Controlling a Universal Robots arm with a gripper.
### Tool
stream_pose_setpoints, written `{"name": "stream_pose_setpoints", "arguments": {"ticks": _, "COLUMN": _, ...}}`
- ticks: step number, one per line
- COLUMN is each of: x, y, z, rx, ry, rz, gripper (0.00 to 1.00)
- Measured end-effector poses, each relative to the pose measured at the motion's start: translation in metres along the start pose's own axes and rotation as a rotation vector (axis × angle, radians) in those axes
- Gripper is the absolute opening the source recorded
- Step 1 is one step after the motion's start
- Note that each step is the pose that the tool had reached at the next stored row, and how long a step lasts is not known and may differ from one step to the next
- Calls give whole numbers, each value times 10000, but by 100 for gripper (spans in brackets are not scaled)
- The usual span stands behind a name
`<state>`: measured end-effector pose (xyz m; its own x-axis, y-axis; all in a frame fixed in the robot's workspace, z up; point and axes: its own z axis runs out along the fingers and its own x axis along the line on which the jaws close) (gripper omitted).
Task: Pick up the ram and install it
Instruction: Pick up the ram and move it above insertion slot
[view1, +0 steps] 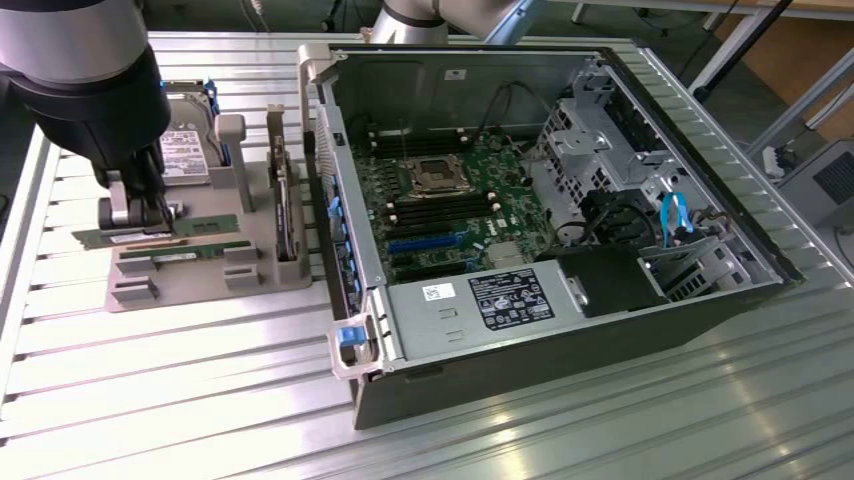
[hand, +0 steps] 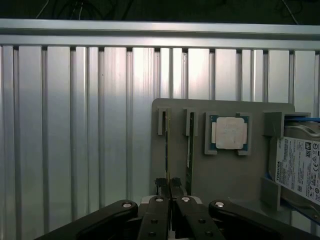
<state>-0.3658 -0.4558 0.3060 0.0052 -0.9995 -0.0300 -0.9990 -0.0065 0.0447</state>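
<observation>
Two dark fingers of the pincer stand narrow, and between them they clamp the thin edge of the ram. The ram is at the grey holder, on the exterior view's left, just beside a second green stick that sits in its own slot. We cannot tell if the ram is already free from its slot.

So we judge that the picking is done or almost done, while the installing is all left. The ram is well apart from the motherboard inside the open computer case.

On the holder we also see the square silver processor chip and the hard drive. Its white label reads TOSHIBA. The small print under it and the label on the power supply are too small to read.
</observation>
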Motion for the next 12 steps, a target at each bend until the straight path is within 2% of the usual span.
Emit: {"name": "stream_pose_setpoints", "arguments": {"ticks": 12, "x": -1, "y": 2, "z": -44, "rx": 0, "ry": 1, "rz": 0, "gripper": 12}}
